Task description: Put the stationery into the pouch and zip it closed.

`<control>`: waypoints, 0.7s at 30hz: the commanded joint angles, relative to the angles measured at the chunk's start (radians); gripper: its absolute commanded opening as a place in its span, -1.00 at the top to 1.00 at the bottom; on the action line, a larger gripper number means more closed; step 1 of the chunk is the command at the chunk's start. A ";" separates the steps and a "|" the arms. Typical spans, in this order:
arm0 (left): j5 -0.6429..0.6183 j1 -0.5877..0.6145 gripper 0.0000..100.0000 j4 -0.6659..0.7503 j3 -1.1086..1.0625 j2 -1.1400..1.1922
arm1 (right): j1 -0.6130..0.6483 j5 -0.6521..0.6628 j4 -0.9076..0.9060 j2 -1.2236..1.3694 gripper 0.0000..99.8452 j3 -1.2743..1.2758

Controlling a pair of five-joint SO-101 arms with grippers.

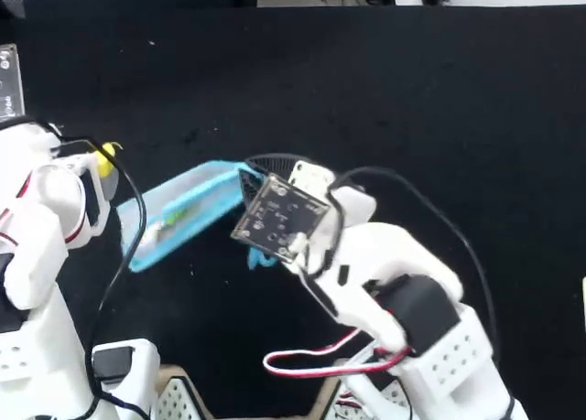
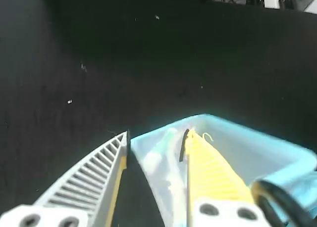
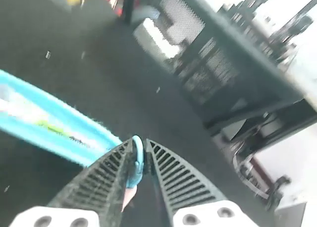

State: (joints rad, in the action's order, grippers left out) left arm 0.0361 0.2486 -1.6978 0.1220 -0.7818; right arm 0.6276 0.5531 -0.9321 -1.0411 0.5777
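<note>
The left gripper (image 2: pixel 156 134) was part open beside one end of the pouch (image 1: pixel 183 210), probably about to anchor it so the right gripper (image 3: pixel 140 143), pinched shut on the blue zipper pull (image 3: pixel 137 160), could draw the zip along. The pouch was between both arms over the black table (image 1: pixel 412 100). It was translucent light blue, with green stationery (image 1: pixel 176 217) visible inside.

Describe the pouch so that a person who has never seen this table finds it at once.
On the black table, look just left of the centre. The pouch runs slanted there: a long, flat case with something green inside, and the right tool pinches its pull tab. It is the only light-blue thing on the table.
</note>
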 commanded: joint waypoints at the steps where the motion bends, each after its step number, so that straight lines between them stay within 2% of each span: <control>1: 0.003 -0.008 0.62 -0.012 -0.016 -0.009 | -0.025 0.006 0.017 0.007 0.98 -0.137; 7: 0.117 -0.004 0.62 -0.063 -0.068 -0.044 | -0.025 0.009 0.009 0.065 0.98 -0.188; 14: 0.204 -0.010 0.62 -0.058 -0.160 -0.304 | -0.025 0.011 0.011 0.160 0.98 -0.242; 17: 0.222 -0.008 0.62 -0.003 -0.236 -0.364 | -0.025 0.011 -0.012 0.173 0.98 -0.308; 21: 0.219 -0.010 0.62 0.080 -0.367 -0.282 | -0.020 0.008 -0.121 0.211 0.98 -0.437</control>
State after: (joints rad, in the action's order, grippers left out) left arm 0.2493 0.2486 -1.6886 -0.1496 -1.1285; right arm 0.6137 0.5562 -1.0027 -0.8493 0.2677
